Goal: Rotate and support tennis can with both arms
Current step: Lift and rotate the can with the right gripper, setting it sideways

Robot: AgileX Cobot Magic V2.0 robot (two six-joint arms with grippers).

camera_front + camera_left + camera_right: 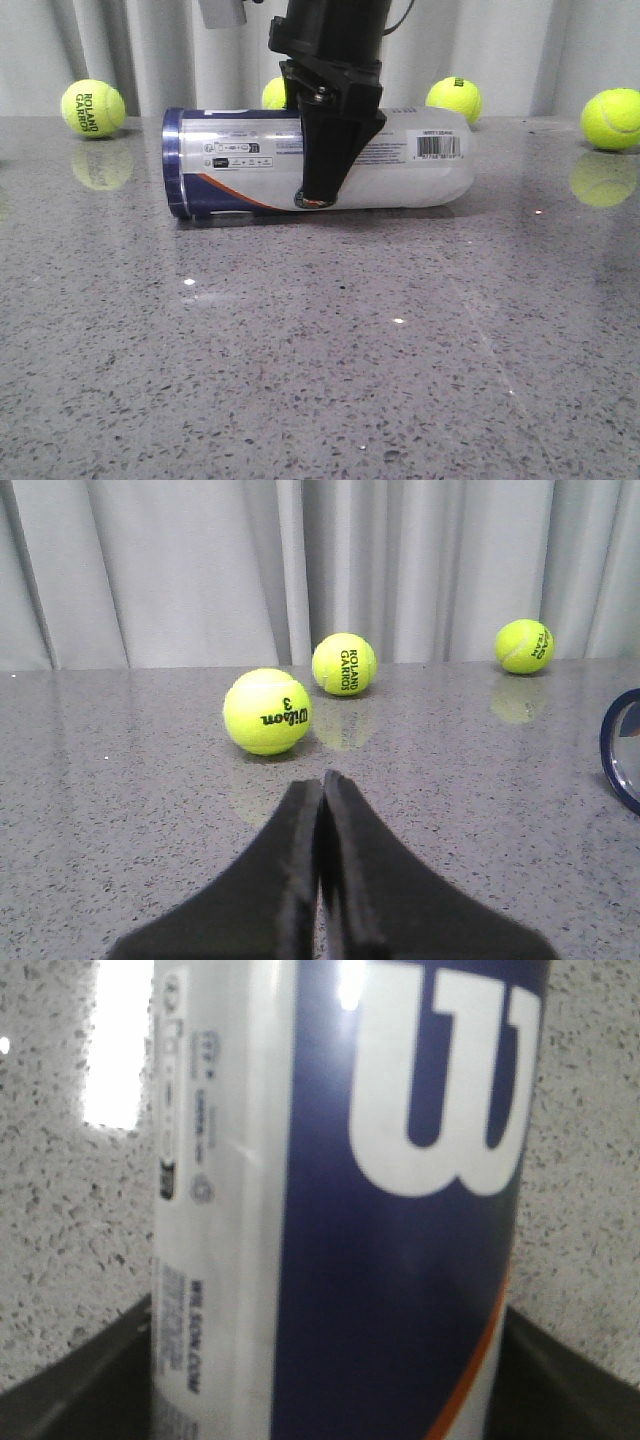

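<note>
Lying on its side on the table [300,380], the can [420,160] shows a navy band, orange stripe and barcode; the right gripper [322,196] straddles its middle, open. Left wrist view: left gripper [321,790] closed, empty. Right wrist view: can fills frame between fingers [80,1380]; contents indiscernible.

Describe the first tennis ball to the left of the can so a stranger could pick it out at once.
Start at the tennis can lying on its side across the grey table, with the right gripper astride it. Look left past its navy end to the tennis ball near the curtain. It stands closest to the can on that side and reads ROLAND GARROS in black.
</note>
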